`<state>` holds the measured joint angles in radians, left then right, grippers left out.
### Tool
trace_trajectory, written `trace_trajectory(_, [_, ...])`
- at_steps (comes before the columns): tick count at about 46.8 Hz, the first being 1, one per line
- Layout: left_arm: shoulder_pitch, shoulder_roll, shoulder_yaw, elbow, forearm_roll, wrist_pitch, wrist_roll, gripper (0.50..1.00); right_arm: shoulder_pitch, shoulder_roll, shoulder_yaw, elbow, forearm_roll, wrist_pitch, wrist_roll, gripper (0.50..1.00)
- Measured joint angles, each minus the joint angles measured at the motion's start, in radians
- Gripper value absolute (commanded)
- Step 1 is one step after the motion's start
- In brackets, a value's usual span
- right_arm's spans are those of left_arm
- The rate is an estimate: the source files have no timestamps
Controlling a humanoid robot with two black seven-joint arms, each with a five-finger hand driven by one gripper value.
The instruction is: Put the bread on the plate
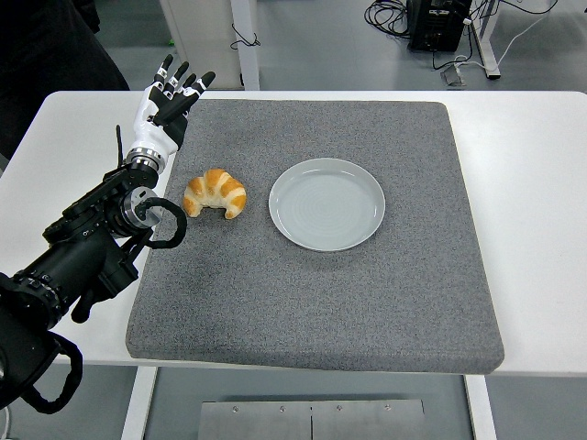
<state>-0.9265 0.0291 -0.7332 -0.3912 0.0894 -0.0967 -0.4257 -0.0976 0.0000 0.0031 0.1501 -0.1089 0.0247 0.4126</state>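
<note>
- The white tabletop (532, 183) spans the whole width of the view, its near edge running along the bottom.
- A square grey mat (367, 302) covers most of the middle of the tabletop, with bare white surface showing to its left and right.
- The left arm (83, 247), black and jointed, comes in from the lower left edge and reaches forward along the mat's left side; a black cable loops out by the wrist onto the mat's edge.
- A pale round plate (326, 203) sits on the mat a little right of centre and holds nothing.
- The left hand (168, 105), white with black fingers, is raised over the mat's far left corner; its fingers are spread and point away from the robot, gripping nothing.
- The bread, a golden croissant (215, 193), lies on the mat just left of the plate, not touching it, and nearer the viewer than the hand, apart from it.
</note>
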Motion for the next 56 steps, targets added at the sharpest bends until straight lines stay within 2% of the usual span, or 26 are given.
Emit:
trace_trajectory(43, [-0.026,0.012,0.006,-0.009,0.015,-0.006,0.005,0.972,0.0,0.0,0.0,0.0,0.0,0.0,0.0,1.0])
trace_trajectory(56, [-0.027,0.112,0.044,-0.127,0.017,-0.003,0.013,0.971,0.0,0.0,0.0,0.0,0.0,0.0,0.0,1.0])
